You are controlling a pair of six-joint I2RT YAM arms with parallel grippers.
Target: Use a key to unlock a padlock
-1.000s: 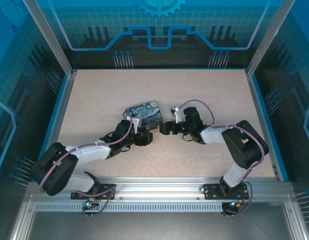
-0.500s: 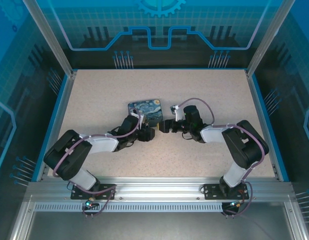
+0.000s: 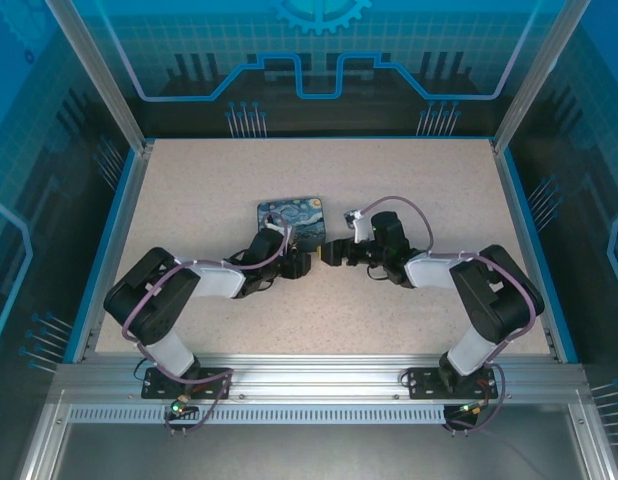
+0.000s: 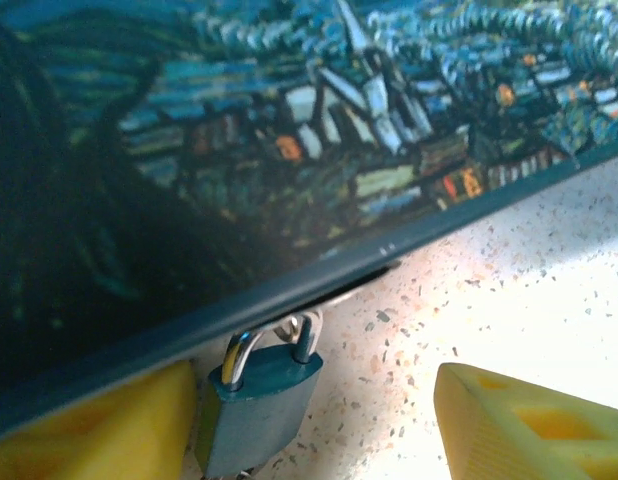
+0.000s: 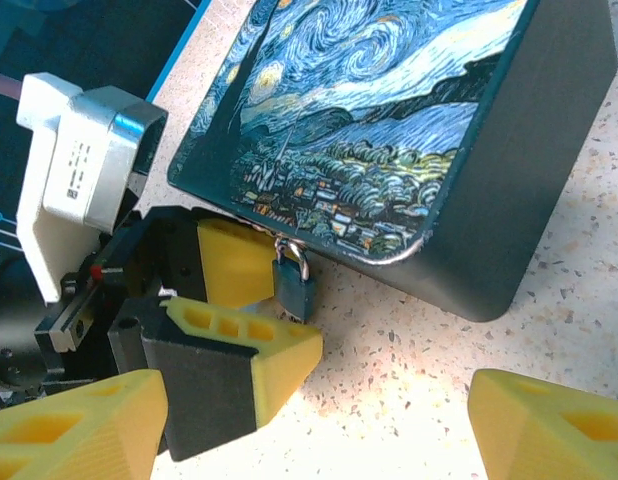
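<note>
- The padlock, a small teal-bodied one with a silvery shackle, hangs from the hasp at the lower edge of the starry-night box. Its body hangs clear of the speckled table.
- Both legs of the shackle sit down in the body, so I judge the lock still shut and the unlocking itself not yet done.
- The left gripper has its jaws apart and straddles the padlock. One yellow pad is touching or just beside the body, and the other stands well apart, so nothing is clamped. This looks like the step of steadying the lock.
- The right gripper is spread wide with bare table between its yellow pads. It holds nothing and hovers near the box's front corner, facing the left gripper.
- The key cannot be made out. The padlock's underside is cut off at the bottom of the left wrist view, so I cannot tell whether anything is seated in the keyhole.
- What is left, by my reading, is to pinch the padlock firmly, bring the key to the keyhole, turn it, and free the shackle.
- For writing, a white label on the left gripper's housing carries small dark print that is too fine to read.
- No brand or lettering can be read on the padlock. The box shows only its painted night scene of swirling sky and a village.
</note>
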